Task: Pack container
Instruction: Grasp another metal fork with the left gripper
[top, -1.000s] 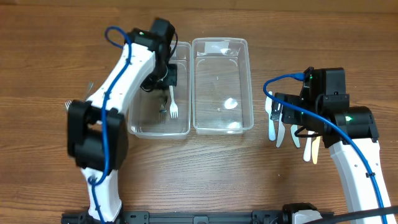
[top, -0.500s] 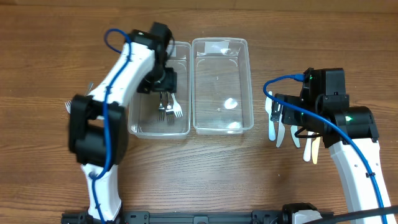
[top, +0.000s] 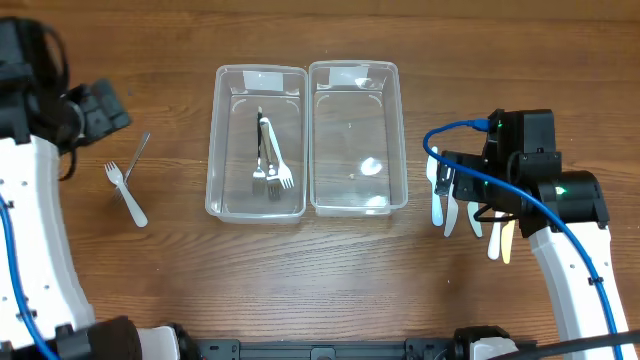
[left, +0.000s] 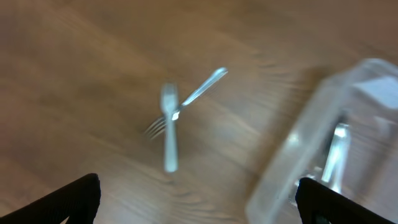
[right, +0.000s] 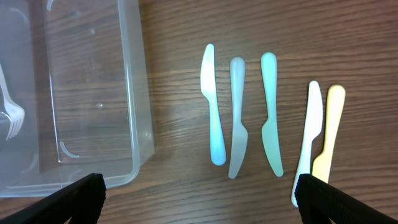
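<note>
PROGRESS partly done: packed forks (top: 270, 168) lay in left container (top: 213, 150), right container (top: 402, 140) empty | TO DO: two loose forks (top: 128, 185) on table far left, five knives (right: 239, 118) at right | LOOK: clear tubs touching side by side, mid-table | left gripper (top: 100, 108) spread wide, empty, near loose forks | right gripper (top: 462, 188) spread wide, empty, over knives

1. On the tabletop (top: 330, 270), the left container (top: 213, 140) and right container (top: 401, 130) stand side by side, centred, nearer the far edge.
2. Forks (top: 270, 168) lie in the left container.
3. Two loose forks (top: 131, 202), touching, lie toward the left edge.
4. Five knives (right: 268, 112) lie in a row toward the right edge.
</note>
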